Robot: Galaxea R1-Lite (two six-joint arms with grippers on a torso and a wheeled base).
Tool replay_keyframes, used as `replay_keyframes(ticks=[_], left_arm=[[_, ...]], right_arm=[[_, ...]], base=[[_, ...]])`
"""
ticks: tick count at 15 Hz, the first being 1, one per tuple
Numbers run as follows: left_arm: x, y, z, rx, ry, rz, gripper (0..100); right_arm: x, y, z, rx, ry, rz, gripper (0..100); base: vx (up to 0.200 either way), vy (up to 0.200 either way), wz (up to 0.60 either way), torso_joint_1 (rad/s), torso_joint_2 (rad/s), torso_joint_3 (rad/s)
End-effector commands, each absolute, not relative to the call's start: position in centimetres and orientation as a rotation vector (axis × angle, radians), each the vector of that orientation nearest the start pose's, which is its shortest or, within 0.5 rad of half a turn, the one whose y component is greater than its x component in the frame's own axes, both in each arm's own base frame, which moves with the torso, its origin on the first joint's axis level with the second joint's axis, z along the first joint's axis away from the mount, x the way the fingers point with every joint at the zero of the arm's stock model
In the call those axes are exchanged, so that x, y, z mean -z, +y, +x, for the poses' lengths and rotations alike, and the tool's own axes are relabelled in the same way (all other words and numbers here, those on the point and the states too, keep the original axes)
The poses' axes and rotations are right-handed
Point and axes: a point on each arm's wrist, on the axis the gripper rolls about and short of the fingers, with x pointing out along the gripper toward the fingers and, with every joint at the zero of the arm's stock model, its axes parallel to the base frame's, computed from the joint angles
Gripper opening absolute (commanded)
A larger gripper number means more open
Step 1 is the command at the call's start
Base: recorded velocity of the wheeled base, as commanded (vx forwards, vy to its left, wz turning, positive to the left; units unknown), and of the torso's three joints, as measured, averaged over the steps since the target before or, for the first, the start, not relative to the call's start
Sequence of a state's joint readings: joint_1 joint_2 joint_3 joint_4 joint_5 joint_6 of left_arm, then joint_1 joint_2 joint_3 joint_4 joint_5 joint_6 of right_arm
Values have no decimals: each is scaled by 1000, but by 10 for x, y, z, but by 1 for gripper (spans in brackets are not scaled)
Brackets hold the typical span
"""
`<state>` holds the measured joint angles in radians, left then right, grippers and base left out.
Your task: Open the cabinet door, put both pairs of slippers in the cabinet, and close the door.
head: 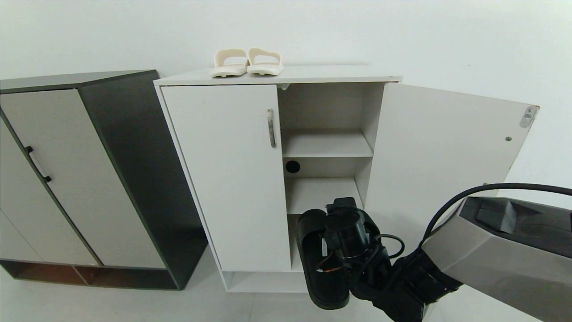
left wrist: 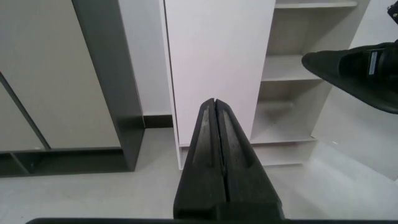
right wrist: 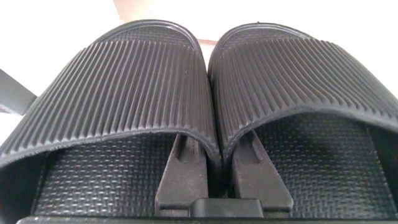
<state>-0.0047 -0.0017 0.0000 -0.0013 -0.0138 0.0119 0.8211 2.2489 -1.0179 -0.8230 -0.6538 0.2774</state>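
Head view: white cabinet [head: 330, 71], right door [head: 438, 152] swung open, left door [head: 223, 179] shut. Beige slippers [head: 246, 62] sit on its top. Right gripper [head: 344, 228] holds the black slippers [head: 315, 264] low, in front of the open side.

Left wrist view — left gripper [left wrist: 214, 118] pressed closed, nothing in it.

Right wrist view — fingers [right wrist: 177, 168] pinch the black pair's adjoining inner walls.

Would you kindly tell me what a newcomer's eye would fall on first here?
The black slippers, clamped side by side in the right gripper, hang in front of the open side of the white cabinet. A cream pair sits on the cabinet's top, and its right door stands wide open.
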Motion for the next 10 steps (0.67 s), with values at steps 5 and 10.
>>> replay_keyframes(ticks=[5, 10], left_arm=[[-76, 0, -23, 18, -2, 12, 0], [-76, 0, -23, 18, -2, 12, 0]], right_arm=[[-48, 305, 305, -120, 337, -9, 0], [-42, 305, 311, -107, 339, -8, 0]], base=[[0, 0, 0, 3, 4, -170], [0, 0, 0, 6, 4, -203]])
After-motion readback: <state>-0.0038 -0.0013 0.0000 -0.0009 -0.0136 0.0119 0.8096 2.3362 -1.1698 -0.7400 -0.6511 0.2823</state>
